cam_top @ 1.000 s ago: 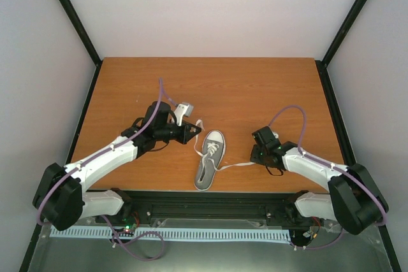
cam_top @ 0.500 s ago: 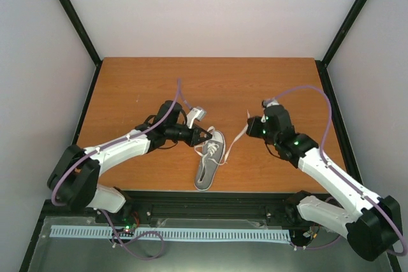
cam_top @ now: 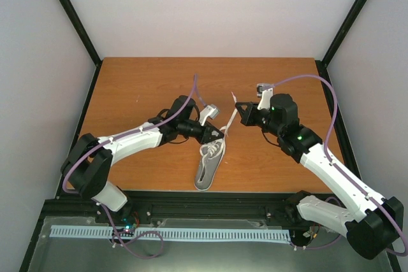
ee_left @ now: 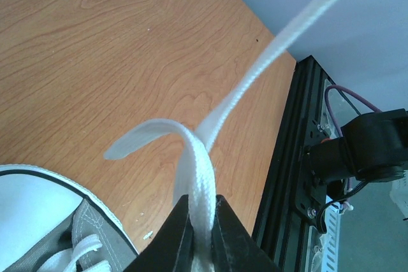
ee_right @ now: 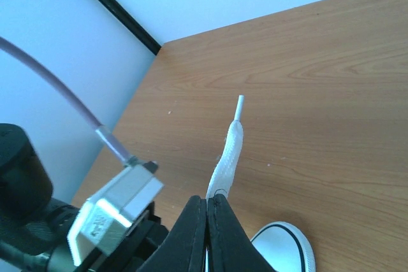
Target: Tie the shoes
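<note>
— Left gripper [ee_left: 201,207]?
— Clamped tight on a loop of white lace [ee_left: 193,157], at the toe of the shoe [cam_top: 205,170], which lies near the front edge of the table [cam_top: 140,87].
— Right gripper [ee_right: 208,203]?
— Pinched shut on the other lace end [ee_right: 228,154], raised beyond the toe.
— Anything hidden?
— Wrist views cut off all but the toe end; the eyelets are too small overhead.
— Count?
— One shoe, two lace ends, two grippers.

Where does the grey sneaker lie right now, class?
In the top view the sneaker lies on the table near the middle of its near edge, its toe beside the left gripper that pinches its lace.
</note>
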Controlling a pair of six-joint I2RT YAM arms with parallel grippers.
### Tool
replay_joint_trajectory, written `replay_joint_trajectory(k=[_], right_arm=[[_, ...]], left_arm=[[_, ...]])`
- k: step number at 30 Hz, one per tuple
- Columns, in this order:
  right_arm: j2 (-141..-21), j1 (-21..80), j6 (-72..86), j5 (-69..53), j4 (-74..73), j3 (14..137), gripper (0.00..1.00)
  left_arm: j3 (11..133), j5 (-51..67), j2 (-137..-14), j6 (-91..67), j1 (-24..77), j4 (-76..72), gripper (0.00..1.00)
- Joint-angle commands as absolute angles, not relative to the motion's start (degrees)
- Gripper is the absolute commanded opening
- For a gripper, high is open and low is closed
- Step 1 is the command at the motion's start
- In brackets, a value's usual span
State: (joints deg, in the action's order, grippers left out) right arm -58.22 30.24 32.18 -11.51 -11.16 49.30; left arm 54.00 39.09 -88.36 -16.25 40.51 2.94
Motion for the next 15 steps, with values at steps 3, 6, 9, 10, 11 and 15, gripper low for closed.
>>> replay_joint_trajectory(k=[3,6,9,10,11,15], right_arm=[[-57.65,30.67,30.30,-13.80,-9.37,51.57,0.03],[-57.70,30.67,30.06,-14.08,-9.29,51.68,0.03],[-57.97,30.67,29.89,-14.52,-9.31,51.92,0.03],[-57.98,30.67,29.84,-14.72,-9.35,52.00,0.03],[-58.00,30.67,29.80,-14.84,-9.29,52.03,0.03],[-58.04,30.67,29.58,-14.88,-9.40,52.25,0.03]], left_arm=[[58.25,40.48,-90.87,-14.84,41.02,3.20,0.13],[59.23,40.75,-91.94,-14.94,41.20,3.28,0.16],[60.19,40.64,-93.18,-14.79,41.47,3.64,0.20],[60.67,40.47,-93.64,-14.66,41.53,4.05,0.21],[61.11,40.34,-94.07,-14.53,41.57,4.44,0.21],[62.24,40.16,-95.18,-14.42,41.65,4.79,0.24]])
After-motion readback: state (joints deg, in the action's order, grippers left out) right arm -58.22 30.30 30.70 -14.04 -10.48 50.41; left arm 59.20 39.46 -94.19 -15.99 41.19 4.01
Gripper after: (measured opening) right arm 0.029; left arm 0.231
